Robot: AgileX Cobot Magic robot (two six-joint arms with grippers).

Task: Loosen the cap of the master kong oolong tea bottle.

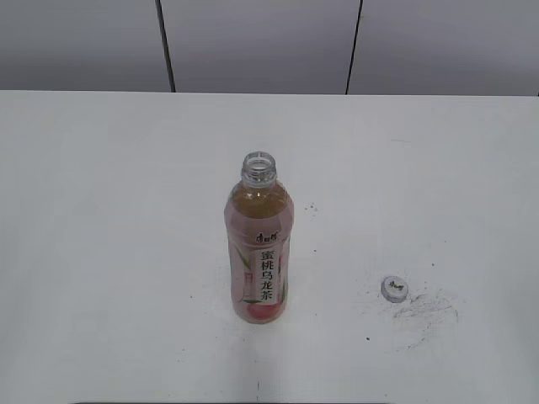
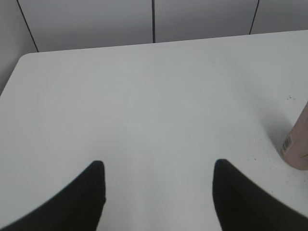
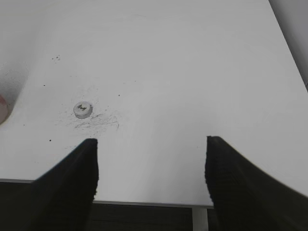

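I judge the job done — the cap (image 1: 393, 289) lies on the counter (image 1: 109, 252) right of the upright, open bottle (image 1: 259, 244), well apart. Both sets of jaws gape wide, empty — next I'd only keep clear.

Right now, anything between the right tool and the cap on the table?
Nothing visible. The cap lies alone on the white table, already off the oolong tea bottle, ahead and left of the open right tool. Only grey scuff marks on the tabletop lie between them.
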